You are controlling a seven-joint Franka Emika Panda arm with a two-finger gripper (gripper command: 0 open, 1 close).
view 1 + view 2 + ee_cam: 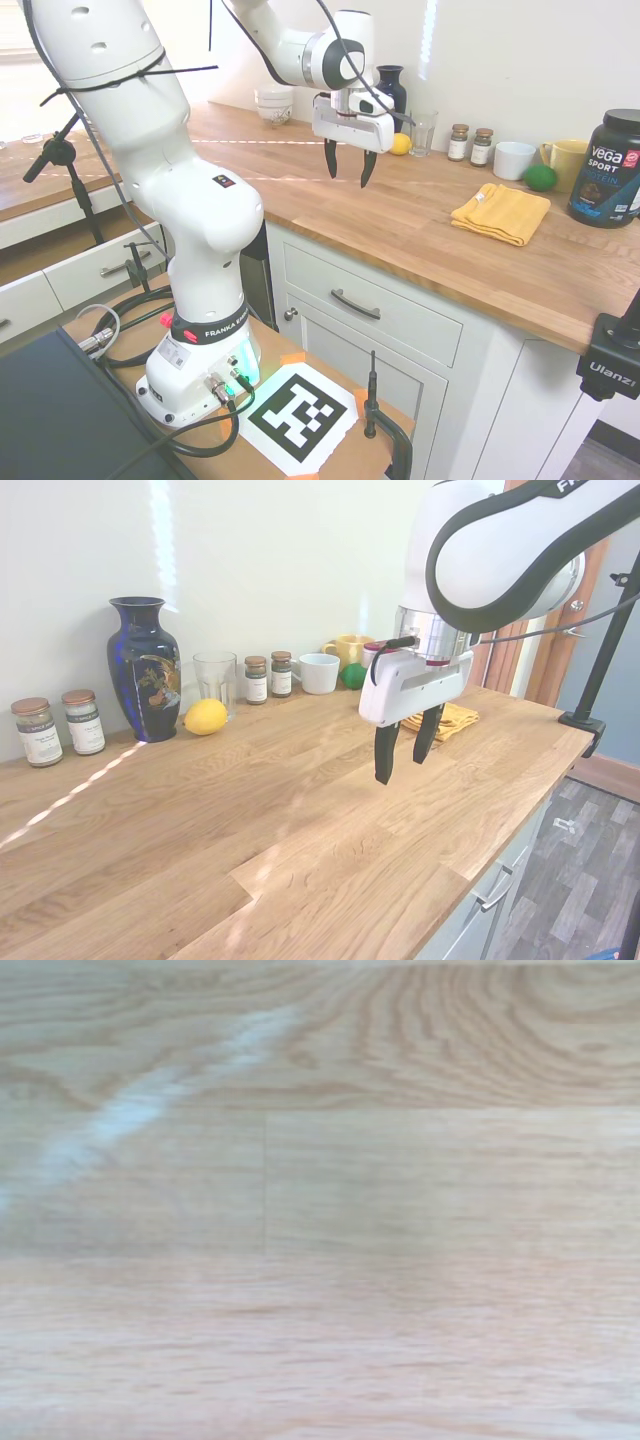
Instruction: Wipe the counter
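The counter (400,225) is a long light-brown wood top with plank grain above white cabinets; it also fills the second exterior view (250,820) and the wrist view (320,1260). My gripper (348,167) hangs a little above the counter, fingers pointing down, open and empty; the second exterior view shows the gripper (405,748) the same way. A folded yellow cloth (500,212) lies flat on the counter some way off toward the mugs; in the second exterior view the cloth (455,720) sits just behind the fingers.
Along the wall stand a dark blue vase (143,667), a lemon (205,717), a glass (215,678), spice jars (268,676), a white cup (514,160), a yellow mug (566,160), a lime (539,177) and a black tub (609,170). White bowls (274,105) sit further back.
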